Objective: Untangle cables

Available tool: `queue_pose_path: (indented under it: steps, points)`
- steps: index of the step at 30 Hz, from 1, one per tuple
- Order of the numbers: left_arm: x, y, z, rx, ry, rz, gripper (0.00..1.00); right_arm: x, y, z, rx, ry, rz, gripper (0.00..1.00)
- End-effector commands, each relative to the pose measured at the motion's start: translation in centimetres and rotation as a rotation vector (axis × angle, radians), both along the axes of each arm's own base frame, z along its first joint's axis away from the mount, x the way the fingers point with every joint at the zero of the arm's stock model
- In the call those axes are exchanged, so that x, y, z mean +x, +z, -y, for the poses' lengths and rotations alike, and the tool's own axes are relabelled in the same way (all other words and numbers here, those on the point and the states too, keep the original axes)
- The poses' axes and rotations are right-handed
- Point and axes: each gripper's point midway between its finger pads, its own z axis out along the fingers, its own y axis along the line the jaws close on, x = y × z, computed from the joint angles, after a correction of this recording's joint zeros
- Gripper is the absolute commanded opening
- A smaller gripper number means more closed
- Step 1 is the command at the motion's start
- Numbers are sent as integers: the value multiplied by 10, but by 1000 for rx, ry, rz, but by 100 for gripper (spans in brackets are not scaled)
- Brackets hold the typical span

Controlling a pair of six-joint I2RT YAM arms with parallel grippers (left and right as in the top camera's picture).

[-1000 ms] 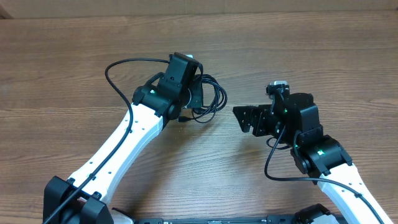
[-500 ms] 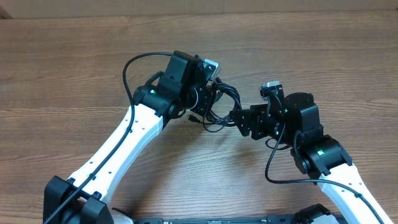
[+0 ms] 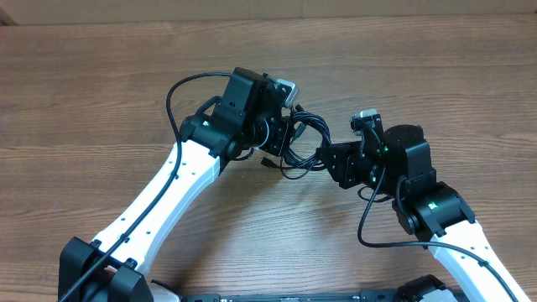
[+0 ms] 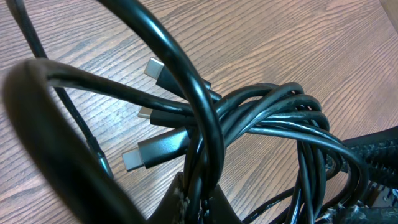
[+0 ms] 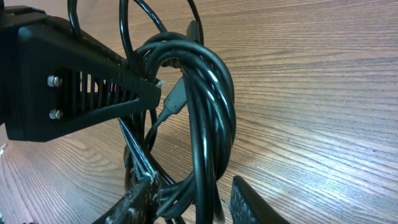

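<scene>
While the left end effector is shut tight on the bunch of thin black bendy cables, the bunch hangs from it in round loops. It hangs between the two white and black robot arms. The bunch is over the middle of the brown wooden surface, well away from every edge. The left wrist camera shows many strands lying side by side and crossing each other in a thick knot. Three small plugs with flat silver tips poke out of it toward the wood. The right end effector is right at the side of the bunch that is away from the left arm. In its own camera, its two black fingers stand one on each side of the looped strands. One finger touches the strands and the other is just beside them. It is not squeezing them. A thick black wire on the left arm curves out toward the far left corner.
</scene>
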Motion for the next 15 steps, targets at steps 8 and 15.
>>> queue_pose_path:
  steps: [8, 15]
  points:
    - [-3, -1, 6, -28, 0, -32, 4, 4, 14, -1, 12, 1, 40, 8]
    - [0, -3, 3, -10, 18, -22, 4, 4, 14, -1, 15, -2, 40, 4]
